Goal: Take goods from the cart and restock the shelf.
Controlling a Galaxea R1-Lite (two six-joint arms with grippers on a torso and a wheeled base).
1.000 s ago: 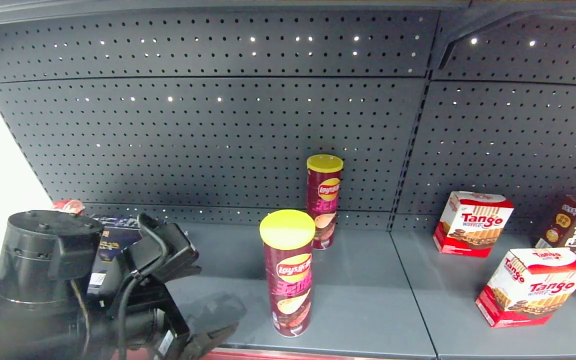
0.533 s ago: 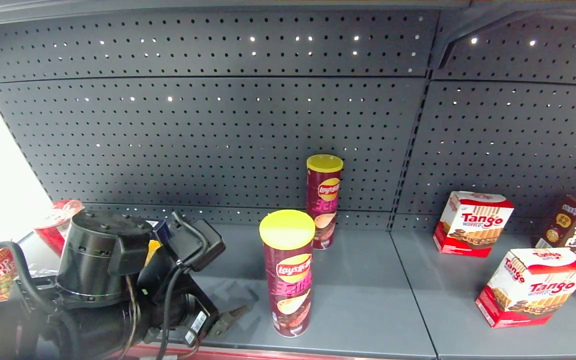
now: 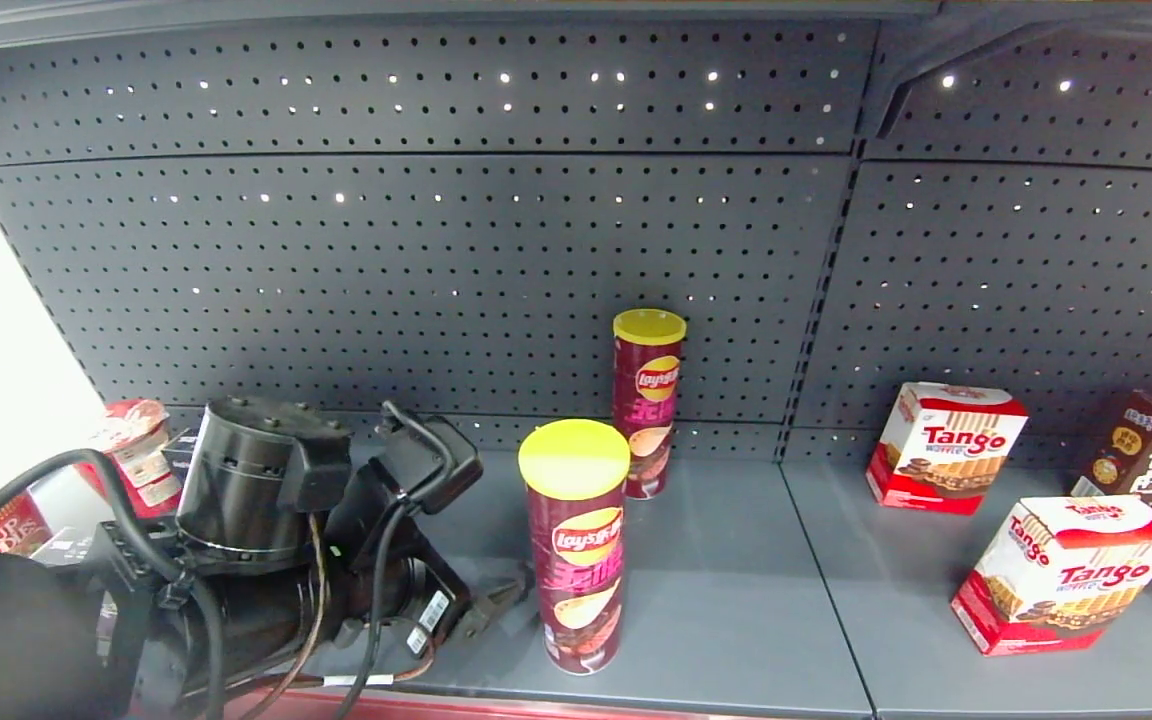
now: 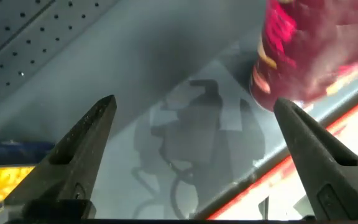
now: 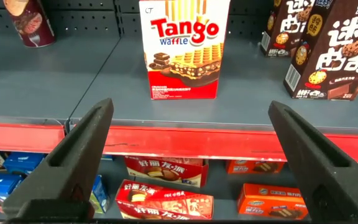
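Observation:
Two tall maroon chip cans with yellow lids stand on the grey shelf: a front can near the edge and a back can by the pegboard. My left gripper lies low over the shelf just left of the front can, its jaws open and empty. In the left wrist view the left gripper spans bare shelf, with the front can off beside one fingertip. My right gripper is open and empty, held in front of the shelf's red edge facing a waffle box.
Two waffle boxes and a brown biscuit box stand on the right bay. Cup noodles sit at the far left behind my left arm. Brown boxes stand right of the waffle box; packs fill the lower shelf.
My left arm has moved right along the shelf, bringing its open gripper close to the front can. The cup noodles at the left have come into sight behind it.

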